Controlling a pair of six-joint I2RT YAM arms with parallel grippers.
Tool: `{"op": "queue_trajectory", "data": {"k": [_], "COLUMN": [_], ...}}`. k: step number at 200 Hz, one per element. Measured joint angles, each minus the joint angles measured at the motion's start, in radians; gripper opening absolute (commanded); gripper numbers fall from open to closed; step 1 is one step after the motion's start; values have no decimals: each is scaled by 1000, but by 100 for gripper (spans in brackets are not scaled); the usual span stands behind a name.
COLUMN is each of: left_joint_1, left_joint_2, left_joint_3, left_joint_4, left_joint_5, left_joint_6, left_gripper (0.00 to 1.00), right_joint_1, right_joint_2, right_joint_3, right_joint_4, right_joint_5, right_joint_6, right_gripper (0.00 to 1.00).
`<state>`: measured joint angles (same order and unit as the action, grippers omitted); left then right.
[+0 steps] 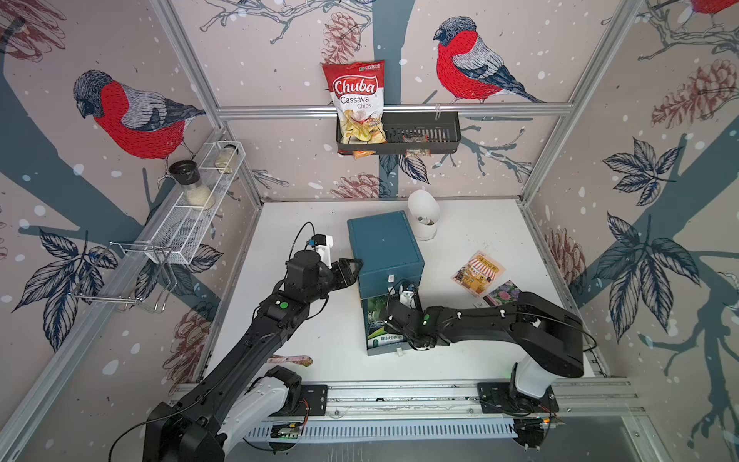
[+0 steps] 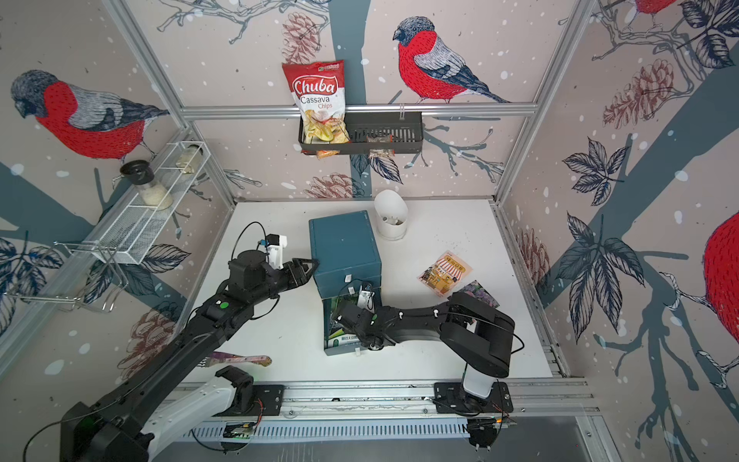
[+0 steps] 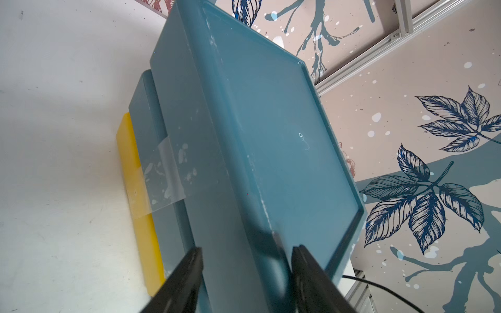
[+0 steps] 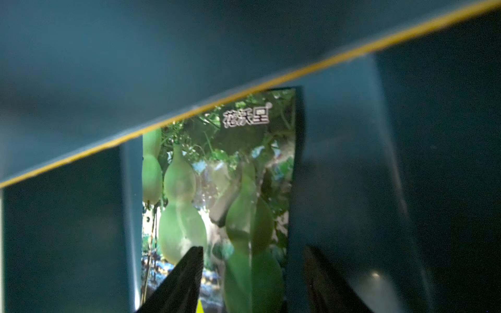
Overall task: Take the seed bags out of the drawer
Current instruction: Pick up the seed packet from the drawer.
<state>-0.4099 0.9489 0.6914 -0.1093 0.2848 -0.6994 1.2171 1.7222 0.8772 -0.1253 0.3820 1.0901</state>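
Observation:
A teal drawer cabinet [image 1: 384,244] stands mid-table with its bottom drawer [image 1: 384,352] pulled out toward the front. A green seed bag [image 1: 378,322] with a gourd photo lies flat in that drawer. My right gripper [image 4: 254,249] hangs open just above it inside the drawer, one fingertip over the bag [image 4: 217,176] and the other past its edge. Two more seed bags lie on the table to the right, an orange-yellow one [image 1: 478,272] and a purple-flowered one [image 1: 502,291], the latter partly hidden by my right arm. My left gripper [image 1: 357,263] is part open at the cabinet's upper left edge [image 3: 271,135].
A white hooded container [image 1: 424,216] stands behind the cabinet. A black wall basket [image 1: 436,136] holds a Chuba chips bag [image 1: 358,100]. A wire shelf [image 1: 192,224] with jars lines the left wall. A flat patterned utensil [image 1: 292,360] lies near the front rail. The cabinet's bottom tier is yellow.

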Motion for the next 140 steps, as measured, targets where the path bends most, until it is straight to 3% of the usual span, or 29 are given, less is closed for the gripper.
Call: {"op": "queue_trajectory", "data": {"k": [23,46,110,140], "left_joint_1": [0,0,0,0], "left_joint_2": [-5,-11,-13,-12], "left_joint_3": [-6,-14,-24,-22], "left_joint_4": [11,19,28,26], "left_joint_5": [0,-3,-8,-8], "left_joint_6": [0,0,-1,-1], "left_gripper": [55,55,54,54], "right_joint_1": [2,-1,-11,-5], "right_joint_2": [14,18,5,-31], "right_joint_3": [4,4,3,2], "right_joint_4": [22,32,44,35], "right_joint_5": [-6,-18,-48,-48], "right_joint_6": [-14,-15,-19,-24], "right_gripper": [50,33,0,0]}}
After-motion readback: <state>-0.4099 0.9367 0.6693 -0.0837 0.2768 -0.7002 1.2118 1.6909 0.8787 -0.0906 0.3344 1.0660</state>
